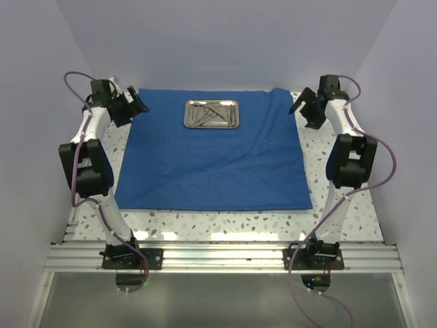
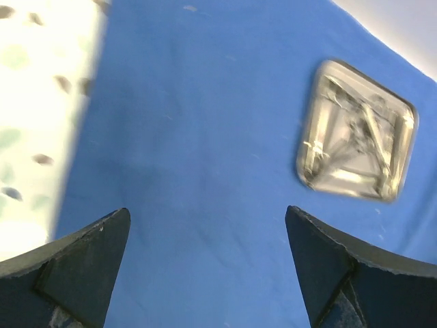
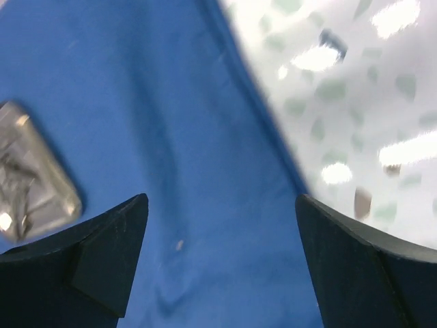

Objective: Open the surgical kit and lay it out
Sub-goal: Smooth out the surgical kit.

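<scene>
The royal-blue drape (image 1: 212, 164) lies spread flat over the table, with a raised fold at its far right corner. The small steel tray (image 1: 212, 113) sits on it near the far edge, with thin steel instruments (image 1: 207, 113) lying in it. My left gripper (image 1: 138, 102) is open and empty above the drape's far left corner. My right gripper (image 1: 298, 107) is open and empty above the far right corner. The left wrist view shows the drape (image 2: 205, 137) and the tray (image 2: 356, 131). The right wrist view shows the drape (image 3: 171, 137) and part of the tray (image 3: 31, 178).
The speckled white tabletop (image 1: 205, 222) shows around the drape, also in the left wrist view (image 2: 41, 102) and right wrist view (image 3: 355, 102). White walls close in the left, right and far sides. An aluminium rail (image 1: 218, 258) runs along the near edge.
</scene>
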{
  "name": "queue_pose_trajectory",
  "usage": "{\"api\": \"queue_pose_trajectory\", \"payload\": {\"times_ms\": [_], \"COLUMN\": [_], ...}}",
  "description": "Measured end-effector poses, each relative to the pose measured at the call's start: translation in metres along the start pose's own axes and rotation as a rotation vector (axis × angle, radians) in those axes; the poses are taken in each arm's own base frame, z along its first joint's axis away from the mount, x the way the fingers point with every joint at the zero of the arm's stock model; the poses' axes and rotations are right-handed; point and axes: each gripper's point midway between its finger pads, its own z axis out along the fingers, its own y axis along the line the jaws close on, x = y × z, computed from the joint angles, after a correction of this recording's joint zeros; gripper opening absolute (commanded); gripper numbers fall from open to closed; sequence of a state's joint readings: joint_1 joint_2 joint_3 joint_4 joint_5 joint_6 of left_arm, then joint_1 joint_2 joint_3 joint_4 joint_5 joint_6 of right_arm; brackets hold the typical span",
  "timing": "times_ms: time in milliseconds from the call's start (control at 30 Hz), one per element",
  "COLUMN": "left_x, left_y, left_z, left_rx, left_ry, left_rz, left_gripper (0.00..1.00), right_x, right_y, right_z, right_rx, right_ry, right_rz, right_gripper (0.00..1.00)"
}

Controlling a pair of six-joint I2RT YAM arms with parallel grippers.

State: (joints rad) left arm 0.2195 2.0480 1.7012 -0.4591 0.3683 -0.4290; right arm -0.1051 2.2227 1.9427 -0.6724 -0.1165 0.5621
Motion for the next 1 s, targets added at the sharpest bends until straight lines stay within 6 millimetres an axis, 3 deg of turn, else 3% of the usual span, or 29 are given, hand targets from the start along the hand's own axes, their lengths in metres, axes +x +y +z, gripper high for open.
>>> {"api": "queue_pose_trajectory", "payload": {"times_ms": [67,100,167,200,233,267,333,367,433,500,567,667,867,1000], "left_x": [0.014,0.026,0.061,0.082,0.107,0.133,0.18,0.204,0.247,0.272,0.283,0.287,0.298,0.303], "left_y": [-0.026,-0.041,-0.073,-0.086,-0.098,-0.107,-0.116,-0.117,-0.117,-0.121,-0.129,-0.144,-0.157,-0.16], "left_z": [-0.016,-0.022,-0.031,-0.032,-0.033,-0.032,-0.026,-0.024,-0.024,-0.024,-0.024,-0.023,-0.026,-0.031], "left_rx": [0.024,0.042,0.101,0.127,0.152,0.17,0.19,0.188,0.179,0.181,0.191,0.222,0.243,0.252], "left_ry": [-0.006,0.003,0.034,0.06,0.098,0.143,0.227,0.272,0.355,0.399,0.412,0.401,0.41,0.416], "left_rz": [0.043,0.065,0.11,0.123,0.138,0.145,0.152,0.151,0.144,0.147,0.146,0.147,0.161,0.173], "left_gripper": [1.0,1.0,0.99,0.98,0.97,0.88,0.8,0.65,0.57,0.52,0.49,0.42,0.32,0.31], "right_x": [0.011,0.018,0.044,0.059,0.079,0.102,0.149,0.167,0.209,0.242,0.267,0.292,0.305,0.326], "right_y": [0.019,0.031,0.065,0.084,0.099,0.115,0.137,0.142,0.143,0.141,0.142,0.146,0.15,0.107], "right_z": [-0.04,-0.06,-0.097,-0.112,-0.124,-0.131,-0.131,-0.126,-0.103,-0.076,-0.053,-0.034,-0.035,-0.049], "right_rx": [-0.051,-0.083,-0.183,-0.248,-0.306,-0.366,-0.451,-0.47,-0.468,-0.441,-0.422,-0.402,-0.416,-0.353], "right_ry": [-0.025,-0.045,-0.059,-0.068,-0.053,-0.022,0.059,0.097,0.196,0.284,0.345,0.407,0.428,0.462], "right_rz": [-0.021,-0.037,-0.073,-0.092,-0.104,-0.113,-0.13,-0.13,-0.116,-0.096,-0.087,-0.089,-0.113,-0.125], "right_gripper": [0.74,0.39,0.06,0.0,0.0,0.0,0.0,0.0,0.0,0.0,0.0,0.0,0.0,0.0]}}
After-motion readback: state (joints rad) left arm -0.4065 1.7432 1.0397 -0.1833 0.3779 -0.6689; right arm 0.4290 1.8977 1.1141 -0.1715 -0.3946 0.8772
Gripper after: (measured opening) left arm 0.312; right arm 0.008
